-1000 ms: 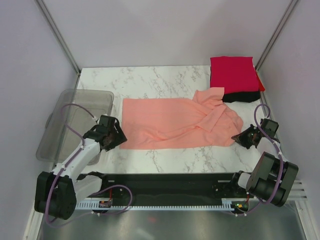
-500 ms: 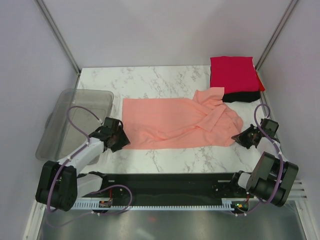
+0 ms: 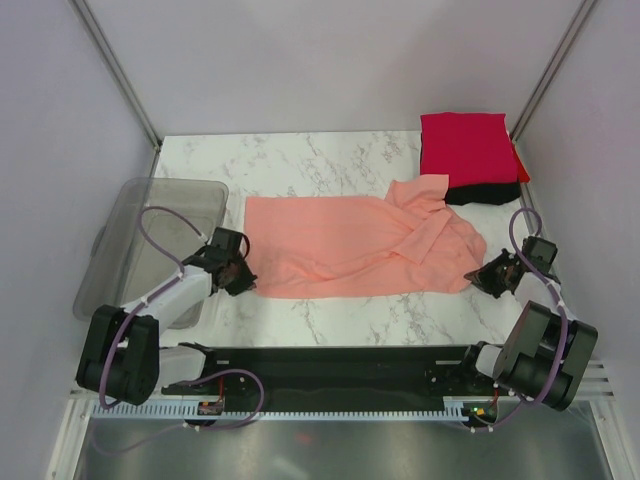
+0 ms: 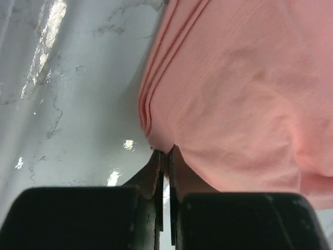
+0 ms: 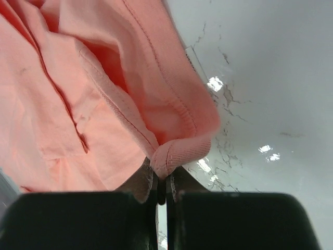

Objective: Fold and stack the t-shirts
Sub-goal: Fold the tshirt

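Note:
A salmon-pink t-shirt [image 3: 350,245] lies spread across the marble table, bunched toward its right end. My left gripper [image 3: 244,279] is shut on the shirt's near left corner [image 4: 156,140], where several stacked layers of cloth [image 4: 148,112] meet the fingertips. My right gripper [image 3: 476,277] is shut on the ribbed hem [image 5: 179,153] at the shirt's near right end. At the back right a folded bright red t-shirt [image 3: 468,147] rests on a folded black one [image 3: 482,193].
A grey see-through plastic tub [image 3: 122,250] stands at the left edge, just beside my left arm. Bare marble [image 3: 300,160] runs behind the pink shirt. Metal frame posts [image 3: 120,70] rise at both back corners.
My left gripper slid in toward the shirt's near left corner and closed on it. The right gripper and the shirt's right end have stayed put.

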Motion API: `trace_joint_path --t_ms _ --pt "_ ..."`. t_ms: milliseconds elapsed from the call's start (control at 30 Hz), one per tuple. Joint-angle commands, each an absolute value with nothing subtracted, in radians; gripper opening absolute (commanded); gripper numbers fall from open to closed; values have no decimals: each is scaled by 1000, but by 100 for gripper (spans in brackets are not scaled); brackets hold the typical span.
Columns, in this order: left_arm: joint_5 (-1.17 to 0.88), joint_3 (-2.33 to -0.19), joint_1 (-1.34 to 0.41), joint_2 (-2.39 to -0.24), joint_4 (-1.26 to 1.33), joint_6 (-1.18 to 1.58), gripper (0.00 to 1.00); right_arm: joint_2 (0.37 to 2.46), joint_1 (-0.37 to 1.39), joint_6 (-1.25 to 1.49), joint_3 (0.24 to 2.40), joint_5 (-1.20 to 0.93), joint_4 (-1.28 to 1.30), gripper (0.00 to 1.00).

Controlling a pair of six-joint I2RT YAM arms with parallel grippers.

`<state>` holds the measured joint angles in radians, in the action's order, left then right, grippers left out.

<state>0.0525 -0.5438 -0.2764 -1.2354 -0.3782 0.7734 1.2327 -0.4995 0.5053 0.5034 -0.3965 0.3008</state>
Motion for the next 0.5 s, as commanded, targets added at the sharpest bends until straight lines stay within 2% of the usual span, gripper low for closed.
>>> trace_joint_path --t_ms 0,167,267,333,467 --pt "57 -675 -279 -1258 -443 747 2 1247 -489 561 584 -371 307 0" --pt "72 -1047 -258 -1280 -659 698 2 1257 -407 591 956 -336 501 0" --pt "103 -1118 -230 -1169 -719 689 2 1145 -408 577 1064 -261 599 0" --pt "101 -1109 -219 -1105 -750 686 2 1102 -410 555 1071 -253 646 0" --pt "57 -918 -218 -988 -758 716 2 1010 -416 540 911 -212 670 0"
